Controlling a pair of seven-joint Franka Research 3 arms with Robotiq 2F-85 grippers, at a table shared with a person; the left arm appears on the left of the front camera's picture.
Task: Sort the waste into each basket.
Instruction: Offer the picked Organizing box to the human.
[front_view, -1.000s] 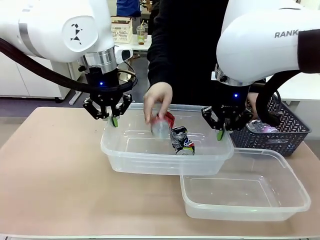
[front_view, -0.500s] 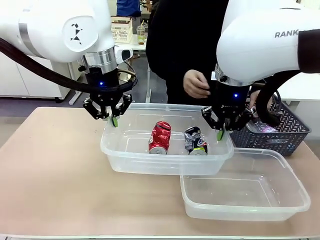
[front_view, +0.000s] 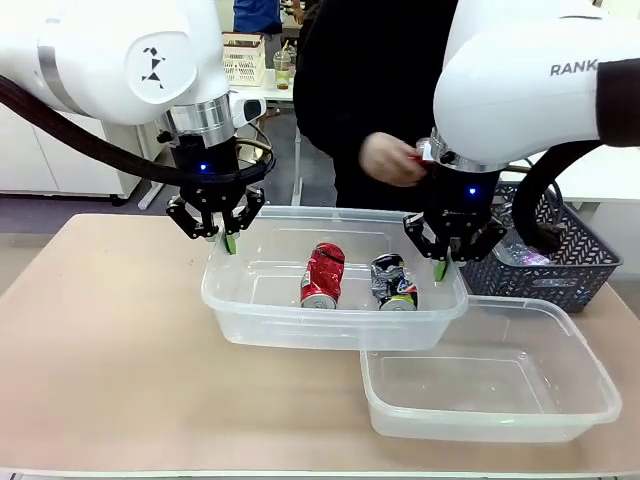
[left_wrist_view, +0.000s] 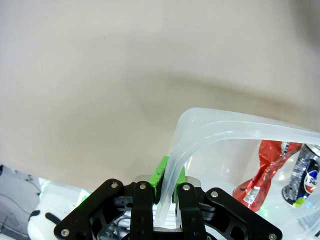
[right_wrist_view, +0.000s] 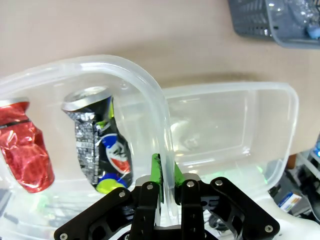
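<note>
Clear far tub (front_view: 238, 312), 1 of 2, held 2 crushed cans (front_view: 321, 275); left gripper (front_view: 229, 243) and right gripper (front_view: 440, 268) pinched its rim; table (front_view: 100, 340) lay open leftward.

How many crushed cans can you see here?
2. A red can and a dark can lie side by side in the farther clear tub. More may be hidden in the blue basket at the right.

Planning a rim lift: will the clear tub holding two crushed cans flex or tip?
The tub probably flexes: thin clear walls, left gripper and right gripper shut on its rim. Likely light: only red can and dark can inside. They may slide if it tilts.
</note>
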